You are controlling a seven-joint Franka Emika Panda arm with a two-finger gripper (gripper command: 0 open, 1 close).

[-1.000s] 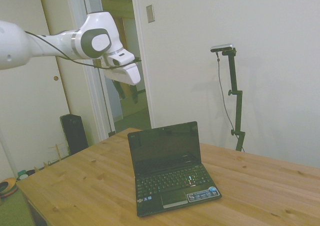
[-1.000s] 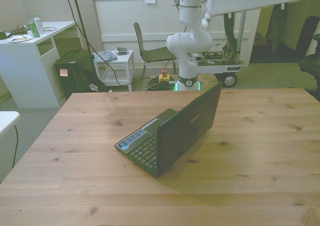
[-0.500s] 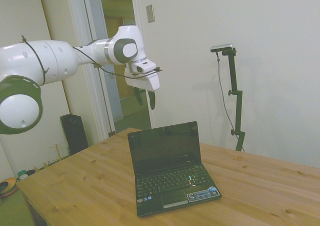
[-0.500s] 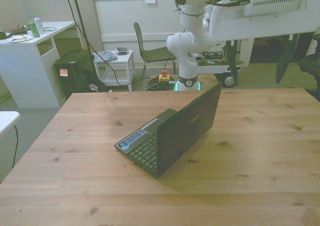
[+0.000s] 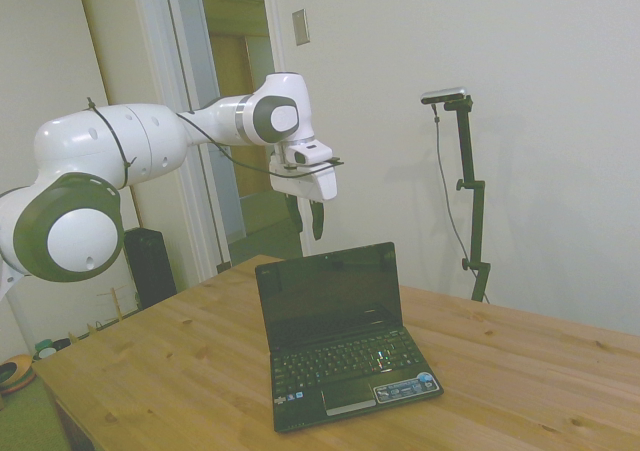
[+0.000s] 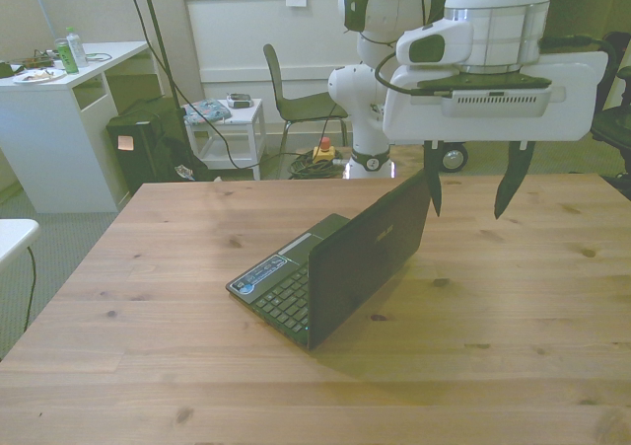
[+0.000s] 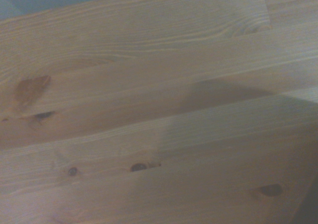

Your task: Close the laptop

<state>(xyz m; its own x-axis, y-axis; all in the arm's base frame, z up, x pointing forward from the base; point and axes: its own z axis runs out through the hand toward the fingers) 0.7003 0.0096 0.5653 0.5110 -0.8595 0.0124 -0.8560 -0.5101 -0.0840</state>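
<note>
Laptop [image 5: 338, 333] sits open on the wooden table [image 5: 180, 371], lid roughly upright, keyboard and stickered palm rest exposed. Gripper [image 6: 474, 190] hangs in the air above and behind the lid's top edge, toward the front view's right, not touching it. Fingers [image 6: 513, 181] point down, spread apart, holding nothing. Wrist view shows only blurred table planks [image 7: 149, 110].
</note>
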